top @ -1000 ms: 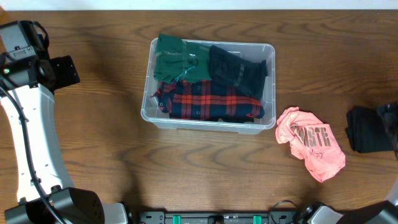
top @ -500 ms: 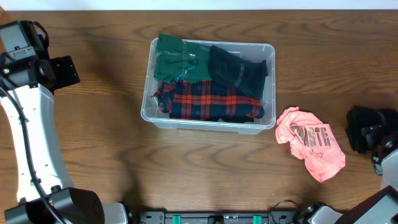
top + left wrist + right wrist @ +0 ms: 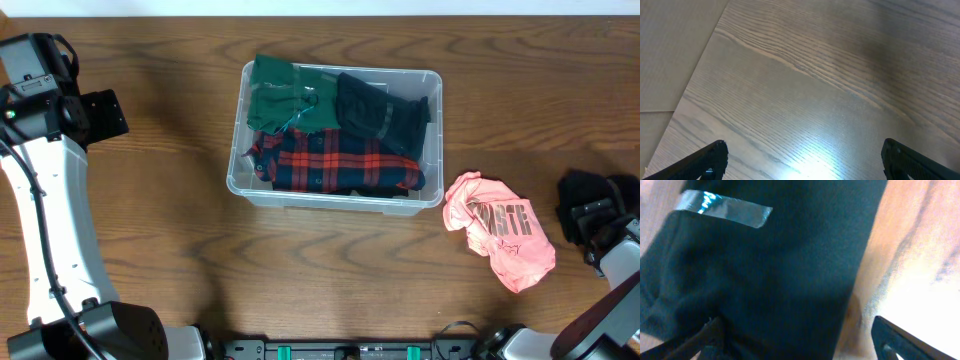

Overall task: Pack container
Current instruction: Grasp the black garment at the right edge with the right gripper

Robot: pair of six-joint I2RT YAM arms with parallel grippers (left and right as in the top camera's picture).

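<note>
Clear plastic container point(image 3: 330, 197), round-cornered and thick-rimmed, holds folded clothes point(image 3: 335, 160); left and right jaws spread wide.

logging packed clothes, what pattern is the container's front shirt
The shirt is red and navy plaid, clearest in the overhead view.

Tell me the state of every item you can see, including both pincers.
container, open-topped, holding three garments.
plaid shirt, folded, in the container's near half.
green garment, in its far left corner.
black garment, in its far right corner.
pink shirt, crumpled on the table, outside the container.
black cloth, lying on the table, unpacked.
left pincer, open, empty, over bare table.
right pincer, open, over the black cloth.
</note>
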